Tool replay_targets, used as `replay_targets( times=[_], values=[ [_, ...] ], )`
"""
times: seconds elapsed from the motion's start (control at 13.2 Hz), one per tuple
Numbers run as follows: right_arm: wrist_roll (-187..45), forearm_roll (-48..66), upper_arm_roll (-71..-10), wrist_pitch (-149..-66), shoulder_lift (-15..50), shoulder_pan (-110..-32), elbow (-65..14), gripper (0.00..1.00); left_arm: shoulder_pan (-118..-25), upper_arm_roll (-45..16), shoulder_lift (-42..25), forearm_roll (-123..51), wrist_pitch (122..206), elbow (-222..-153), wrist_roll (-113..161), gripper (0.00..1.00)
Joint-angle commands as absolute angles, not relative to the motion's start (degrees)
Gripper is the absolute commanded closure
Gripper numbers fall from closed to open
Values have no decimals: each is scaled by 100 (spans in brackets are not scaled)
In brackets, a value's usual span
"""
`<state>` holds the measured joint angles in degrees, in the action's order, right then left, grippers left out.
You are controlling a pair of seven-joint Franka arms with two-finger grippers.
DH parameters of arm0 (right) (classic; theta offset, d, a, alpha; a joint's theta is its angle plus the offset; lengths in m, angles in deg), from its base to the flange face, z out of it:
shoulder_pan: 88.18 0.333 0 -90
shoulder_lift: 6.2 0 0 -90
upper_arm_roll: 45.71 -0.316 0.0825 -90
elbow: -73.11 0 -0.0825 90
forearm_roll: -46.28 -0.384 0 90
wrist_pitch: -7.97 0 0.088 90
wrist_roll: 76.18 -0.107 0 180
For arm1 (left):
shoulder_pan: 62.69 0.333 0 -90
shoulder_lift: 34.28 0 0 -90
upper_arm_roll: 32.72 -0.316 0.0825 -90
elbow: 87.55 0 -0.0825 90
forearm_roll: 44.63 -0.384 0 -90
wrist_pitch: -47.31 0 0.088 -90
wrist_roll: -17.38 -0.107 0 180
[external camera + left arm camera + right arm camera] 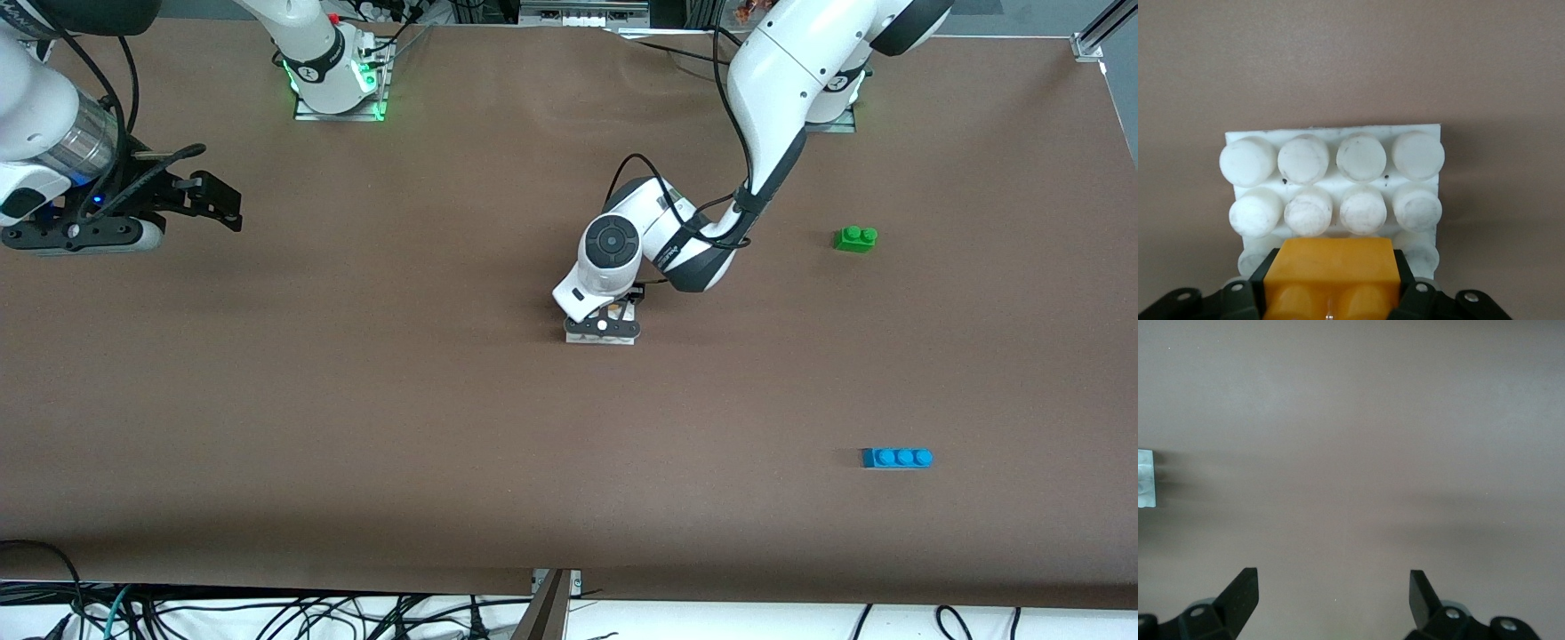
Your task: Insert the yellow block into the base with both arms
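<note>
Fingers of the left gripper (1331, 303) clamp the yellow block (1331, 267), which sits directly over the studded base (1331, 143) at mid-table, under the gripper. The right gripper (1333, 597) waits with fingers spread wide over bare table (356, 400) toward the right arm's end.

Right wrist view: the right gripper (1333, 595) hangs over bare brown desk (1358, 453), jaws spread wide with nothing between them. Both black fingertips (1241, 590) poke into the frame's edge, each with a screw visible at its root. Soft shadow bands lie across the desk surface under the gripper. At one edge of the picture sits a small pale metallic-looking piece (1145, 479), cut off by the frame; can't tell what it is
</note>
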<state>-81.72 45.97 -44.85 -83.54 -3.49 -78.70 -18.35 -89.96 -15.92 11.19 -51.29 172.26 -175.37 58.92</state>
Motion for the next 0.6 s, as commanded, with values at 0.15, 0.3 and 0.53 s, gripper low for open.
replay_targets(
  times=[0.15, 0.3, 0.53],
  values=[
    [-8084, 4531, -4483, -8317, -313, -7886, -1733, 0, -8994, -1646, 1204, -5018, 16931, -17457, 5746, 74],
    [-8084, 4531, -4483, -8317, -313, -7886, -1733, 0, -8994, -1646, 1186, -4981, 16922, -17456, 5728, 74],
    [-8084, 4531, -4483, -8317, -313, -7886, -1733, 0, -8985, -1646, 1186, -4973, 16922, -17456, 5544, 74]
  ],
)
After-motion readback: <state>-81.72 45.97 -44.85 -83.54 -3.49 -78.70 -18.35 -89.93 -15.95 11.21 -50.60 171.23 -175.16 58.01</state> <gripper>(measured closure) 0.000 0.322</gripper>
